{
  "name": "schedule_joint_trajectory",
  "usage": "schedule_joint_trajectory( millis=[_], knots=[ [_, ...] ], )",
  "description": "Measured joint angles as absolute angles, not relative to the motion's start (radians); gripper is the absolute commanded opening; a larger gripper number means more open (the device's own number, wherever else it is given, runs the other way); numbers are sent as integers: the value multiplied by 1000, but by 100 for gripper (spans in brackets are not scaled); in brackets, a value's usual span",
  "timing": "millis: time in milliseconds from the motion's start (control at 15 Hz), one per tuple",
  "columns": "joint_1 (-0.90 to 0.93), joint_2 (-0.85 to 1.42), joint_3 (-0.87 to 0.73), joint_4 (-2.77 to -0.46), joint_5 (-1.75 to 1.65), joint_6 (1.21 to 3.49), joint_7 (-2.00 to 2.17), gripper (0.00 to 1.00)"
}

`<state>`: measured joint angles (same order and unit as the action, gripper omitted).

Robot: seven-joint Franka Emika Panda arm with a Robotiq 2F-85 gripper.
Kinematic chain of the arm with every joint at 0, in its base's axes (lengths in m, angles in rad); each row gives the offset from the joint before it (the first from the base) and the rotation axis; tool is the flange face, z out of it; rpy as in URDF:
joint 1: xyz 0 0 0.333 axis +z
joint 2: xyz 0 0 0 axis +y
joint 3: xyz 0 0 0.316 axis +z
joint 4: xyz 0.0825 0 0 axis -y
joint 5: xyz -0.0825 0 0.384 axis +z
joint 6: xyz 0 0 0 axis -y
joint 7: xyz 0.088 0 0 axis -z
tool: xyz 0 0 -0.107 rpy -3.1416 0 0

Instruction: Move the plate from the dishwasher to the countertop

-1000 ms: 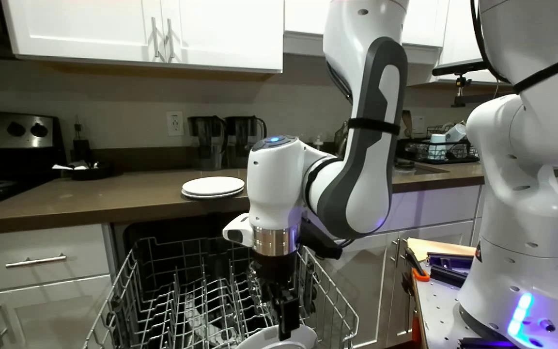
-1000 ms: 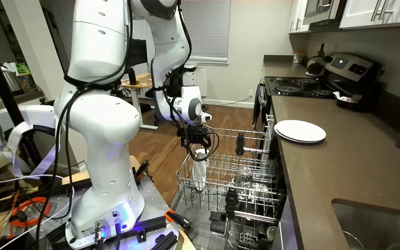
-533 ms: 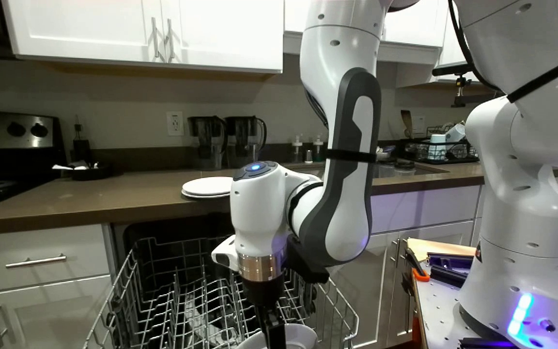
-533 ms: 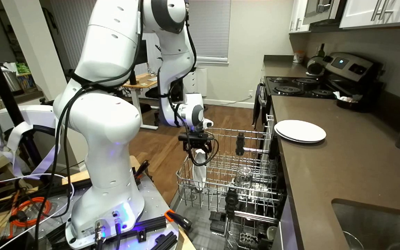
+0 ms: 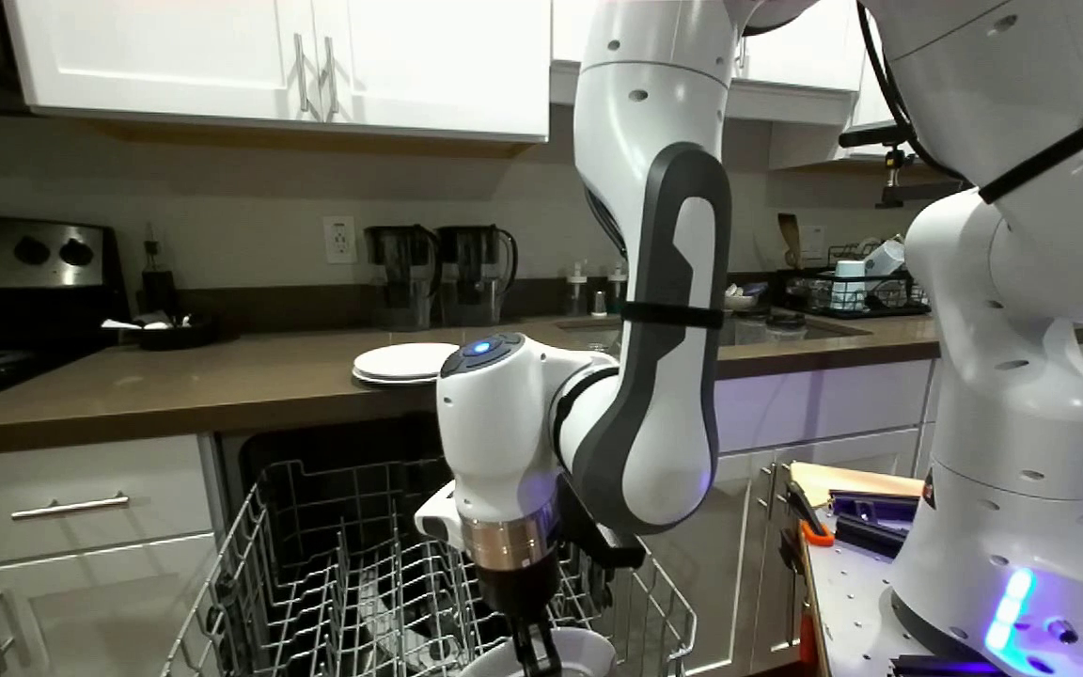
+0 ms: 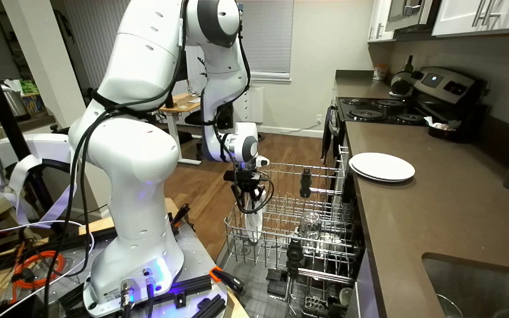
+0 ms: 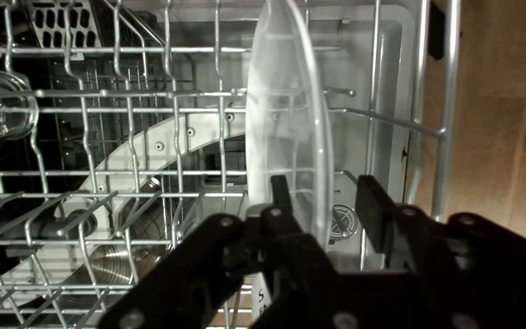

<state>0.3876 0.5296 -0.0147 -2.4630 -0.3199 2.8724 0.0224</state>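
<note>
- My claw hangs down into the dishwasher rack, fingers parted partway, one to each side of a rim; I make out no hold on anything.
- That rim belongs to the plate, which stands on edge in the rack, its upper part right at my fingertips.
- Everything turns on this: edge-on, the plate's long line runs up and down the wrist view, slightly slanted, roughly square to the way my fingers come together. Squeezing should, I judge, meet its two faces.
- Bare space shows between the plate and my finger at the wrist view's right; the other finger overlaps the plate's face there, and whether it touches I cannot tell.
- I take the step in hand to be the grasp. Next I would pinch the rim, then lift upward until the plate clears the rack. Meeting it off-centre could tip it sideways.
- The tabletop lies higher than my claw and well apart from it; a stack of white plates near its edge looks a likely place to aim.
</note>
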Motion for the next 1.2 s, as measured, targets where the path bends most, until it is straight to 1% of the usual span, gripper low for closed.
schedule_joint_trajectory(
  millis=[67, 267, 333, 800, 1200],
  knots=[
    [375, 529, 1, -2461, -307, 2853, 22, 7],
    [322, 527, 40, -2440, -275, 2795, 14, 4],
    [301, 526, 54, -2433, -266, 2780, 1, 7],
    [146, 487, 167, -2416, -164, 2702, -110, 7],
    [118, 345, 223, -2424, -105, 2588, -134, 7]
  ],
)
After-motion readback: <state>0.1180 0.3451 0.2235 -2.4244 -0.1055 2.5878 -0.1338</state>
